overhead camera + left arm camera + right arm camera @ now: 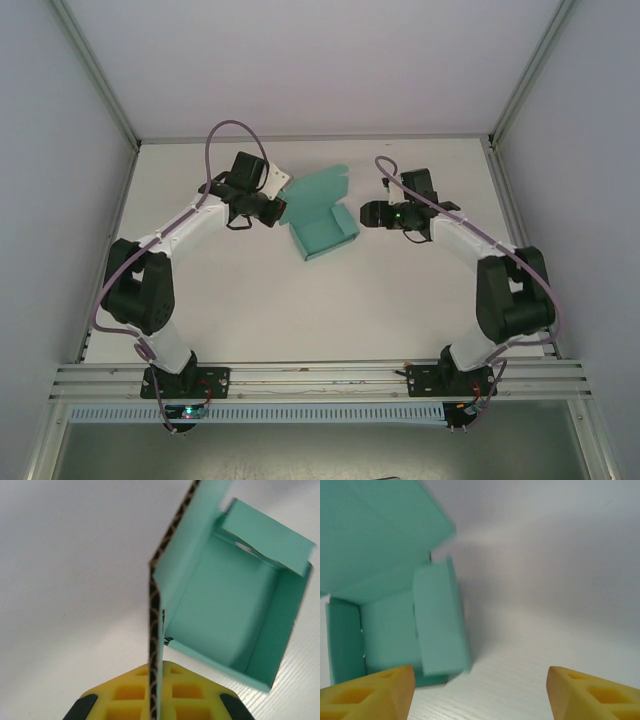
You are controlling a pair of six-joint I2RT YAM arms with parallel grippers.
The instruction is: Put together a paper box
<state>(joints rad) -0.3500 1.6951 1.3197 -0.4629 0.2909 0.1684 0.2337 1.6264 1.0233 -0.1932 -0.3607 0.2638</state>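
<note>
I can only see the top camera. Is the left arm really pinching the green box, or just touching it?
Observer: Pinching. In the left wrist view, the left fingers are shut on a flap edge of the paper box.
Operator: Is the other arm grabbing too?
Observer: No. The right fingers stand open with bare table between them. The box sits off to one side.
Operator: Is something inside the box?
Observer: Nothing. Its floor is bare and its walls stand up.
</note>
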